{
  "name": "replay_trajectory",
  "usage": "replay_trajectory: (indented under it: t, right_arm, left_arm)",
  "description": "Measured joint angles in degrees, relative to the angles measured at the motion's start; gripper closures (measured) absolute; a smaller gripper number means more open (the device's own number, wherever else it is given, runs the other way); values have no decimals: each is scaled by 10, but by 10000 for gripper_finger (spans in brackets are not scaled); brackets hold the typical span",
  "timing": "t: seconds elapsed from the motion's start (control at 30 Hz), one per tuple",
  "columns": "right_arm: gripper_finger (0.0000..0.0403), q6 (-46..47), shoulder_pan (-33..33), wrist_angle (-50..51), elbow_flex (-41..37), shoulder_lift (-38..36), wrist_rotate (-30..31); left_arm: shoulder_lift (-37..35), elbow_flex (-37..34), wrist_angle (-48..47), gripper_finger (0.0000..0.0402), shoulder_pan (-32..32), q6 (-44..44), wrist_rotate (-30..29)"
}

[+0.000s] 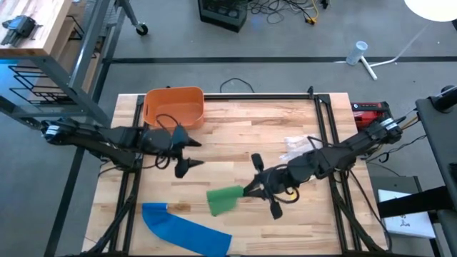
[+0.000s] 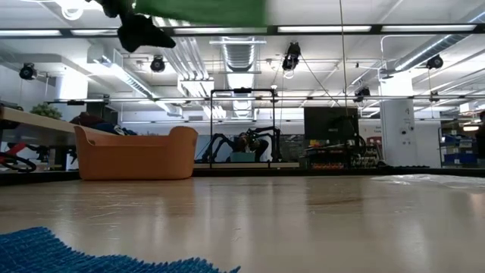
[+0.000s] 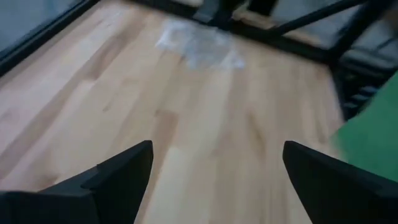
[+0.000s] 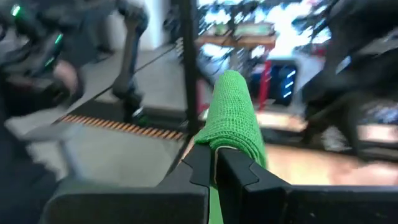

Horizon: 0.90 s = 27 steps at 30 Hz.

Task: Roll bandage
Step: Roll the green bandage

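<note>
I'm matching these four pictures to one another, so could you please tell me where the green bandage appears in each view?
High view: green bandage at lower centre, held by the right gripper.
Low view: along the top edge, lifted off the table.
Left wrist view: at the right edge.
Right wrist view: centre, pinched between the fingers.
Shared landmark: the orange bin, in the high and low views only.

Table (image 1: pixel 235 135): pale wood planks, smooth, low sheen; grain lines visible in the left wrist view. Green bandage (image 4: pixel 235 118): open-knit cloth, rough weave, matt. Blue bandage (image 1: pixel 184 230): same knitted cloth; nubbly, fuzzy edge in the low view. Tub (image 1: pixel 173 106): orange plastic, smooth, matt to faint sheen. Clear wrapper (image 1: pixel 297 146): thin plastic film, crinkled, slightly glossy. Right gripper (image 4: pixel 214 163): dark plastic fingers, smooth matt. Left gripper (image 3: pixel 214 171): same dark matt finish.
</note>
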<state>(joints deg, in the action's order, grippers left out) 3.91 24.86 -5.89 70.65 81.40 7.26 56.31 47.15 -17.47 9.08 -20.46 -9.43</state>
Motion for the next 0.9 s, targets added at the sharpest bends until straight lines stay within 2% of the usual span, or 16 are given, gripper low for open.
replay_trajectory:
  t: [0.13,0.23,0.43,0.57,0.8,0.9]
  right_arm:
    - [401,-8,-3,-19,0,-5,34]
    - [401,-4,-3,-18,0,-5,38]
    - [401,-3,-3,-8,0,-5,73]
    - [401,-26,-6,-7,0,-5,99]
    - [401,-28,-16,-6,0,-5,108]
    - [401,-25,-17,-4,0,-5,108]
  left_arm:
    - [-25,-103,249,53,30,40,32]
    - [-36,-156,371,56,51,90,31]
    - [-53,-202,469,52,73,154,31]
    - [-22,-211,547,52,85,174,30]
    - [66,-158,560,60,90,209,25]
    - [102,-130,555,67,90,224,-13]
